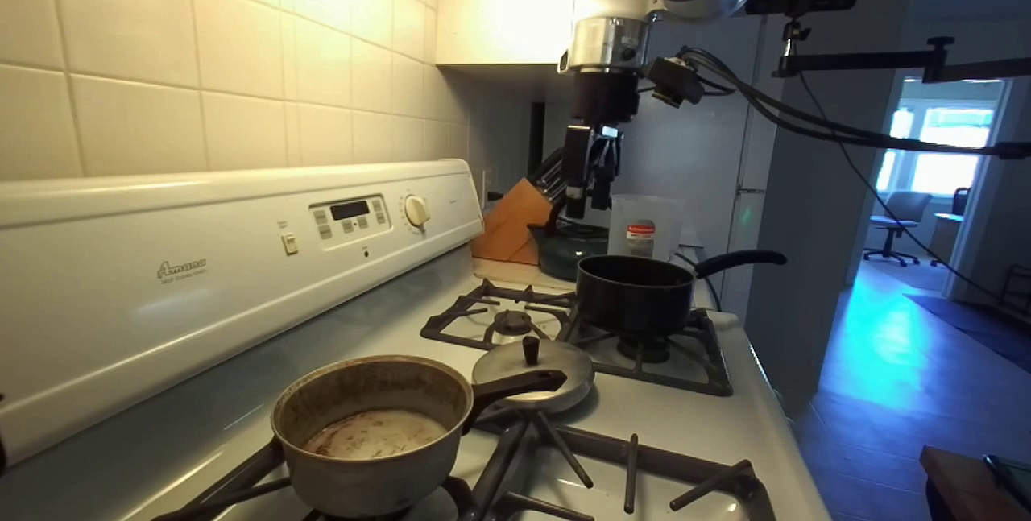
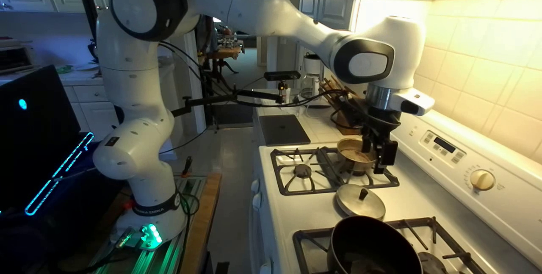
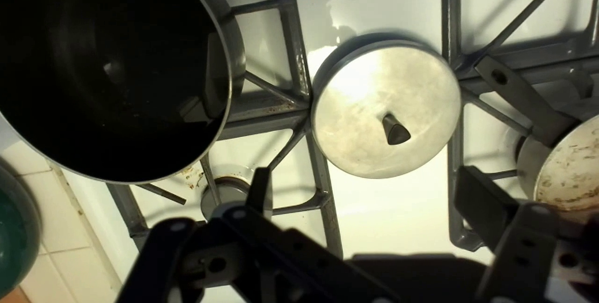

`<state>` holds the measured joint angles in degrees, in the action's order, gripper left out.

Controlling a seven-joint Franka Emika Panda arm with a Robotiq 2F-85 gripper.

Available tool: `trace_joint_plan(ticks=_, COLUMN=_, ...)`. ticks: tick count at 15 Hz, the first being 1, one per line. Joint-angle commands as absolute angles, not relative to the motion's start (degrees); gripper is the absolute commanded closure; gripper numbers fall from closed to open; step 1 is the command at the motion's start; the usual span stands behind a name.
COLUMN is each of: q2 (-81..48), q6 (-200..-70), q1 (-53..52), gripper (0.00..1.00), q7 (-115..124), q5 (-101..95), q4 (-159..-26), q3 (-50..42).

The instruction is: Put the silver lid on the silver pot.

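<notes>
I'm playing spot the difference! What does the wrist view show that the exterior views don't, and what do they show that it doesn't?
Only the wrist view: a nearly straight-down look at the silver lid, plus clearly visible brown specks on the stovetop near a burner.

Only the exterior views: the white robot arm and a control panel with a round dial.

Shared: the silver lid, the black pot, the dark fingers, spread apart, and the silver pot, though the wrist view cuts part of it off.
</notes>
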<state>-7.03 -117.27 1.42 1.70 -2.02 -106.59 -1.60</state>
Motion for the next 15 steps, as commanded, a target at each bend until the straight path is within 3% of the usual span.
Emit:
trace_joint_plan(ticks=1, q2=-7.74, q6=-117.07, q1=1.17, gripper=0.0, q7=2.66, q5=-2.1, q4=-106.02, q3=-1.52)
trace_joint_plan(ticks=15, q2=-16.47, q6=-117.89, q1=1.51, gripper=0.0, q7=1.63, q5=4.99, q4=-102.86, q3=-0.75)
